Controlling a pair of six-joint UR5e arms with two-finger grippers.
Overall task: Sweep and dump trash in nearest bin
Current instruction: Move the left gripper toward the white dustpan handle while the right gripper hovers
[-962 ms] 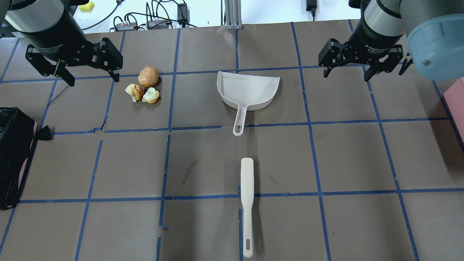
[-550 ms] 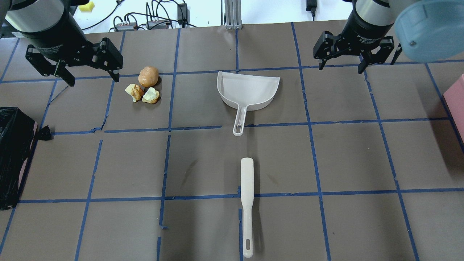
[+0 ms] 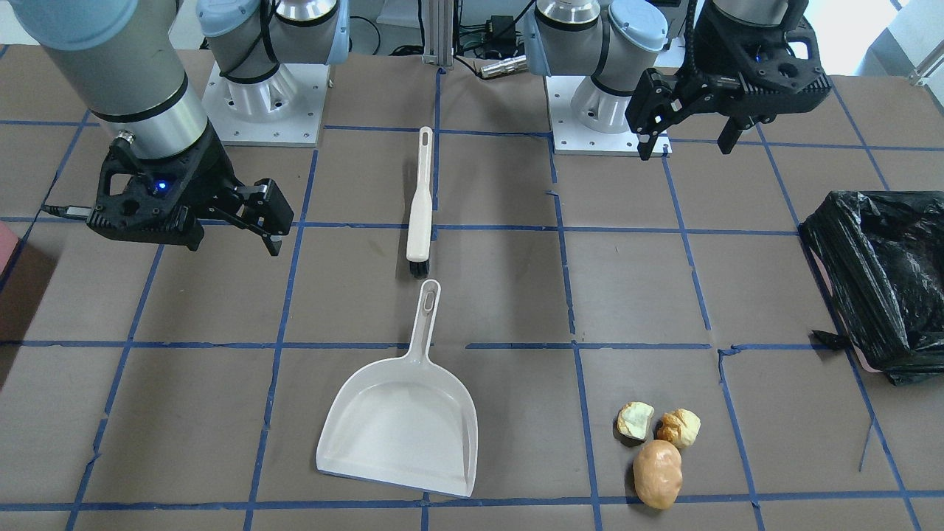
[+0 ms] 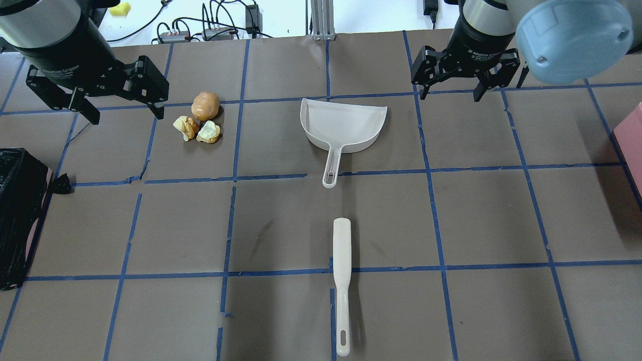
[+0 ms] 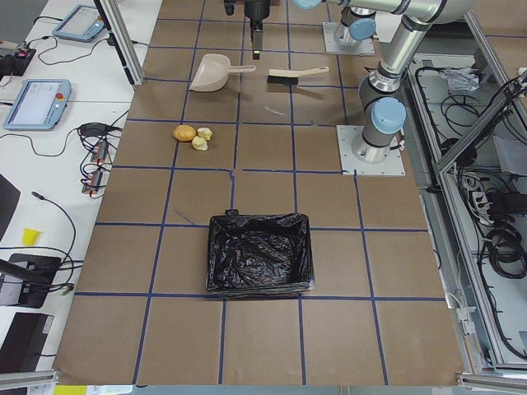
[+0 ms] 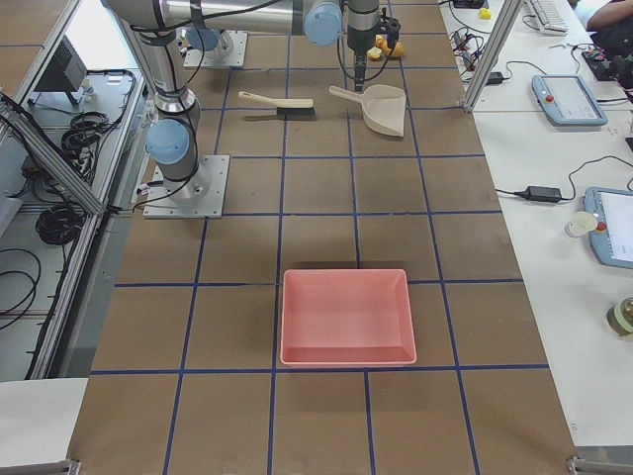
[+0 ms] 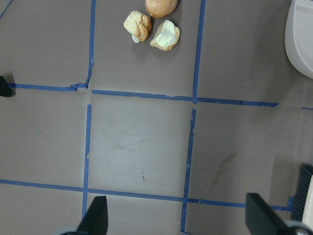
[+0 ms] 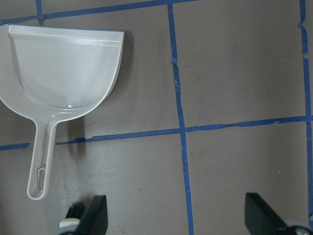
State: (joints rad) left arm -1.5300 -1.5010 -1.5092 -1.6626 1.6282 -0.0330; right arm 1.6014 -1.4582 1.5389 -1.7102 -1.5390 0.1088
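The trash [image 4: 199, 120] is a tan potato-shaped lump with two pale yellow chunks touching it, lying on the brown table. My left gripper [image 4: 127, 113] hovers open and empty just to its left, and the left wrist view shows the lumps [image 7: 151, 24] ahead of the fingers. The bin [image 4: 17, 215], lined with a black bag, stands at the left edge. A white dustpan [image 4: 343, 125] lies mid-table with a white brush [image 4: 342, 281] nearer me. Open and empty, my right gripper [image 4: 450, 95] hangs right of the dustpan [image 8: 63, 68].
A pink tray [image 4: 634, 145] without a bag sits at the table's right edge. Blue tape lines grid the brown table. Cables and a metal post lie beyond the far edge. Both arm bases [image 3: 265, 96] stand behind the brush [image 3: 420, 206].
My right gripper has moved left and toward the far edge, closer to the dustpan. My left gripper shifted slightly. Trash, dustpan and brush have not moved.
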